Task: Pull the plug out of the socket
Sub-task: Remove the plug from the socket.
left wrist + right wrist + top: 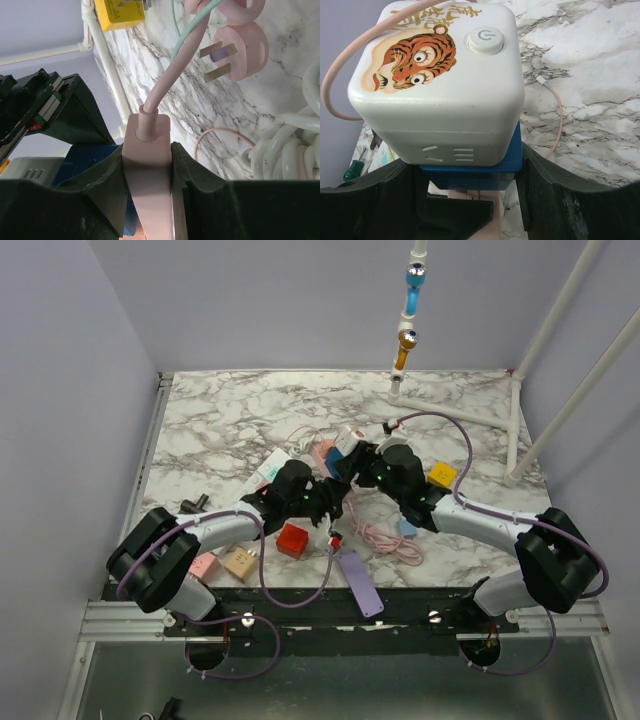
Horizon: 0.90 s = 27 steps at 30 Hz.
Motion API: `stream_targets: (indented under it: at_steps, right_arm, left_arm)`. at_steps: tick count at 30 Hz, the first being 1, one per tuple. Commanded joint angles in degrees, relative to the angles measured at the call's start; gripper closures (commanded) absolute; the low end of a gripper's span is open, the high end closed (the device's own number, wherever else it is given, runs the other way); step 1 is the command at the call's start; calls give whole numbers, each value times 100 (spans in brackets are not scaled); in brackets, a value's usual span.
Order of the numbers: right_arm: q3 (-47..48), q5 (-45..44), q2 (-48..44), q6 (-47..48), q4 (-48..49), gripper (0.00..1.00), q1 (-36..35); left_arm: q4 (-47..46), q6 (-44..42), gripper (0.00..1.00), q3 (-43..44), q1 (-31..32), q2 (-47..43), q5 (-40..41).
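L jaws clamp pink power strip, R jaws grip white tiger-print cube socket (pixel 440 95), both nr tabletop (pixel 230 420) centre.

The left arm (pixel 215 528) and right arm (pixel 490 522) have pale grey links, black joints, purple cables (pixel 470 455).

I see pale lilac walls (pixel 300 300) boxing in a grey-veined white marble table (pixel 220 420), white pipe frame (pixel 514 430) at its right
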State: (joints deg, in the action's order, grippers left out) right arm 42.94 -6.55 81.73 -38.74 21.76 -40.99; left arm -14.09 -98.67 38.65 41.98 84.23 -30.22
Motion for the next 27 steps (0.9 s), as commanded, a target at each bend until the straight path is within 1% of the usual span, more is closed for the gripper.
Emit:
stream_targets:
  at_steps: [1, 3, 6, 10, 14, 15, 18, 21, 23, 27]
  right_arm:
    - [214, -63, -338, 25, 977, 99, -216]
    - [129, -325, -435, 139, 1031, 99, -234]
    - [121, -533, -528, 314, 1137, 99, -233]
    - [194, -827, -536, 462, 1173, 99, -233]
    - [236, -879, -499, 628, 1190, 99, -215]
    - [234, -893, -492, 623, 1190, 99, -189]
    - [215, -666, -514, 507, 1217, 99, 64]
    - [174, -413, -536, 284, 1240, 99, 494]
    - [138, -178, -531, 101, 1319, 99, 734]
    - [127, 226, -406, -135, 1421, 99, 838]
  left_arm:
    - [537, 392, 100, 381, 112, -228, 465]
    - [846, 739, 100, 656, 135, -220, 570]
    - [1163, 1025, 100, 839, 153, -218, 646]
    - [1229, 1130, 100, 750, 162, -296, 649]
    - [1399, 1194, 100, 645, 162, -434, 623]
    - [1613, 1201, 100, 648, 162, -478, 579]
    - [2038, 1261, 100, 655, 162, -610, 457]
    - [2462, 1212, 100, 651, 153, -705, 339]
    - [2570, 1172, 100, 646, 154, -722, 331]
    - [2765, 1107, 100, 758, 153, -712, 328]
